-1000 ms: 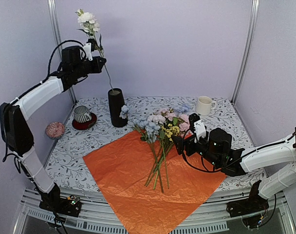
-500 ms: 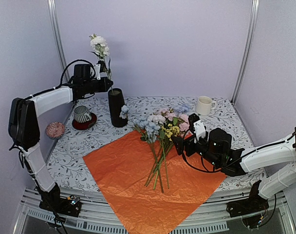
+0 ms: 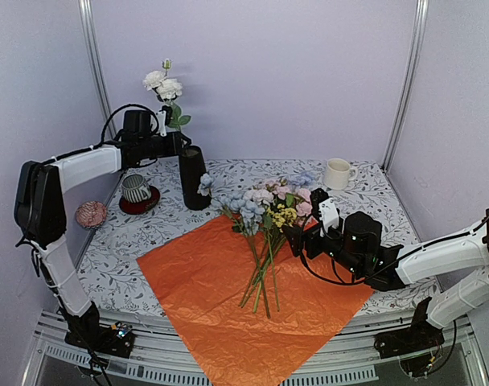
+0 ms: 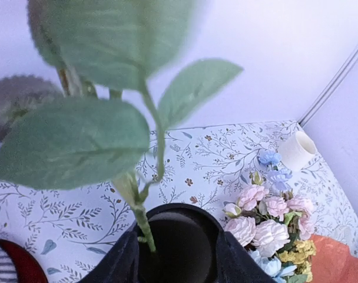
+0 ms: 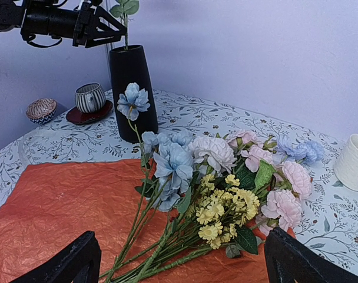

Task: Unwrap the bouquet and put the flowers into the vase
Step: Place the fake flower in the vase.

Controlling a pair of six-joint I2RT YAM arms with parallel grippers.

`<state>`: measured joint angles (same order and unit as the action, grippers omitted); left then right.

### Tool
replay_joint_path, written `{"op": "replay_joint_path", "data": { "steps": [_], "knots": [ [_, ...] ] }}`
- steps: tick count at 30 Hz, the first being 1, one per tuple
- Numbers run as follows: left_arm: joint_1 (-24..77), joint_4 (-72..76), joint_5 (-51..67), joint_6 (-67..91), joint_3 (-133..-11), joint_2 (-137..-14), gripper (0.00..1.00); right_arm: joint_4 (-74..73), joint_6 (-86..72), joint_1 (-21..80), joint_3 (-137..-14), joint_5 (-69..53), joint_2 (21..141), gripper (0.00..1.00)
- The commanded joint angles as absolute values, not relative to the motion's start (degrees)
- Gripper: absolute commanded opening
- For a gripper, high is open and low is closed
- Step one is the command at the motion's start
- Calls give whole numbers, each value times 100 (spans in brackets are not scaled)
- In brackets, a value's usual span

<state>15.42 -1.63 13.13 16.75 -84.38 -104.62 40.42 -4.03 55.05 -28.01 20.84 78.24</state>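
The black vase [image 3: 193,177] stands at the back left with one white flower [image 3: 162,83] in it. In the left wrist view that flower's stem [image 4: 145,227] drops into the vase mouth [image 4: 179,207]. My left gripper [image 3: 177,141] hovers at the vase top, open, with a finger on each side of the stem. The rest of the flowers [image 3: 265,209] lie as an unwrapped bouquet on the spread orange sheet [image 3: 204,297]. A blue bloom [image 5: 133,100] leans against the vase [image 5: 133,88]. My right gripper [image 5: 185,265] is open just to the right of the stems, holding nothing.
A white mug [image 3: 337,173] stands at the back right. A striped cup on a red saucer [image 3: 136,189] and a small pink bowl [image 3: 91,214] sit left of the vase. Walls close in the table on three sides.
My left arm came down and lowered the white flower's stem into the vase. Its jaws then opened off the stem. The right arm has not moved.
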Motion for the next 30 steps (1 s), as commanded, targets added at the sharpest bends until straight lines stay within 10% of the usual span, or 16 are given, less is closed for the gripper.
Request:
{"op": "replay_joint_path", "data": {
  "steps": [1, 21, 30],
  "knots": [
    [1504, -216, 1248, 1764, -8169, -10159, 50, 4113, -422, 5481, -2881, 2058, 7893, 99],
    [1522, -284, 1291, 2063, -6535, -8303, 98, 4087, -450, 5476, -2899, 2004, 7906, 99],
    [1702, -855, 1140, 2143, -5990, -7330, 98, 4070, -481, 5481, -2925, 1939, 7954, 99]
  ]
}}
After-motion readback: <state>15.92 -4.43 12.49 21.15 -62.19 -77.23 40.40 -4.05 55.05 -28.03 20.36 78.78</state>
